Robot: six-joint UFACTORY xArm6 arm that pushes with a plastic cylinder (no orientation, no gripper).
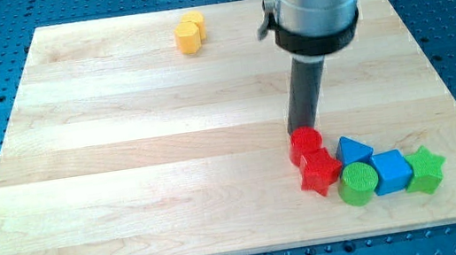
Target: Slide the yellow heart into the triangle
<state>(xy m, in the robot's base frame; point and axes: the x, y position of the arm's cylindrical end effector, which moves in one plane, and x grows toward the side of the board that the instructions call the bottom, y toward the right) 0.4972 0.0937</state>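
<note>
The arm comes straight down from the view's top, its housing cut off by the frame. My tip (302, 129) is a bare rod with no claw, touching the red cylinder (305, 144). I count two red blocks, two blue, two green and two yellow. The yellow heart (190, 34) sits by the other yellow block near the board's (125, 160) top edge. The blue triangle (352, 149) is partly hidden.

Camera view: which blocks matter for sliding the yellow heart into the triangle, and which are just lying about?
Job:
yellow heart
blue triangle
my tip, at the red cylinder

Lying about:
red cylinder
red star
green cylinder
blue cube
green star
yellow hexagon
</note>
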